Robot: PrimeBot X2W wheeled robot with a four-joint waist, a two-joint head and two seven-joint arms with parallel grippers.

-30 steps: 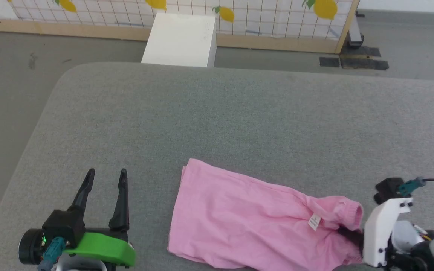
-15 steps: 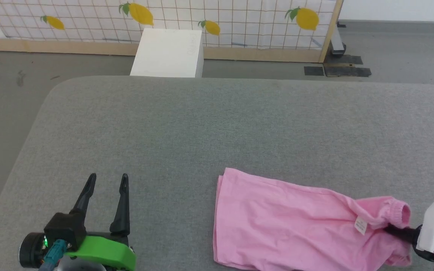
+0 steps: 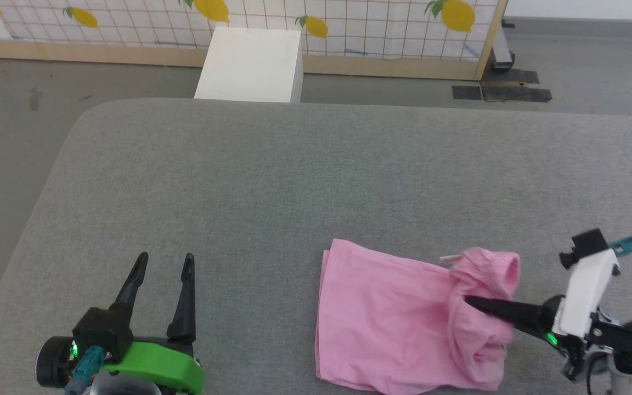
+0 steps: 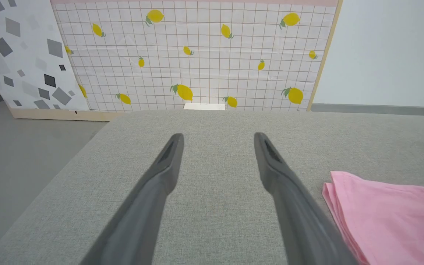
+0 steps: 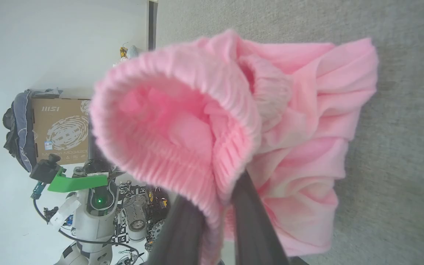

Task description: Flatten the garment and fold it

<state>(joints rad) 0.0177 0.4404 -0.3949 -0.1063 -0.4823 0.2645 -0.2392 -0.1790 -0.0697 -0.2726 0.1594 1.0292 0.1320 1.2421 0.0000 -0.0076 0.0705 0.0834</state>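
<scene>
Item 1, table (image 3: 294, 181): grey, cloth-covered, rounded at its far-left corner, and carrying everything below.

Item 2, screen (image 3: 349, 22): a gridded panel printed with lemons, standing on the floor beyond the table's far edge. A white box (image 3: 250, 66) is sitting in front of it.

Item 3, garment (image 3: 387, 318): light pink, thin and wrinkled, lying on the near right part of the table between my two grippers. Its long axis is running left to right. The left end is lying flat and doubled, with a straight edge running near to far. The right end is bunching into folds and rising off the cloth.

Item 4, left gripper (image 3: 165, 258): hovering at the near left, well apart from the garment. Its fingers are spreading wide over bare table and pointing towards the far side.

Item 5, right gripper (image 3: 472, 302): reaching in from the right and pointing left. Its fingers (image 5: 256, 224) are pinching the gathered fabric.

Item 6, waistband (image 3: 494, 269): ribbed elastic, curling open in a loop above my right fingers and facing right.

Item 7, label (image 3: 450, 258): a small pale tab poking out just left of the waistband.
</scene>
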